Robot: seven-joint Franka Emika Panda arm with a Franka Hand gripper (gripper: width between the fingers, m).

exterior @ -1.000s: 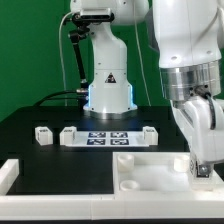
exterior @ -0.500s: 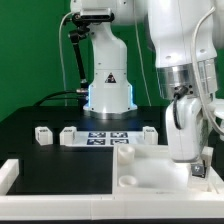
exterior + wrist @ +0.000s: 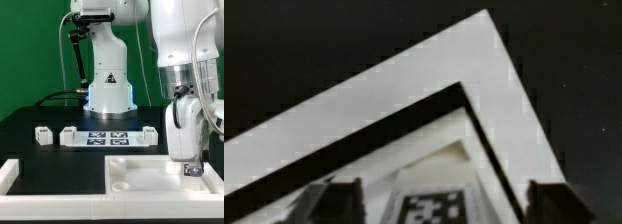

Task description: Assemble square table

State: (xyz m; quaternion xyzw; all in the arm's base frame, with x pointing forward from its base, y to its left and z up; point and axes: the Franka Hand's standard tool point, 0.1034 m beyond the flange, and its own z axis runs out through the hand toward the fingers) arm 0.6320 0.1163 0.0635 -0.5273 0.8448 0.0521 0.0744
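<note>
The square table's white slab (image 3: 140, 172) lies flat at the front of the exterior view's right, a round socket (image 3: 118, 181) showing near its left corner. My gripper (image 3: 190, 168) hangs low over the slab's right part. In the wrist view a white block (image 3: 438, 175) with its black-white tag (image 3: 434, 208) lies between my two dark fingers (image 3: 331, 203), which stand wide apart. The gripper (image 3: 446, 208) is open and holds nothing. Short white legs (image 3: 42, 135) (image 3: 70, 134) (image 3: 150, 133) stand on the black table further back.
The long white L-shaped rail (image 3: 8, 176) runs along the front; its corner (image 3: 455, 70) frames the slab's corner in the wrist view. The marker board (image 3: 105, 139) lies between the legs. The robot's base (image 3: 108, 92) stands behind.
My gripper has turned in place over the slab. The slab's left edge has shifted slightly left.
</note>
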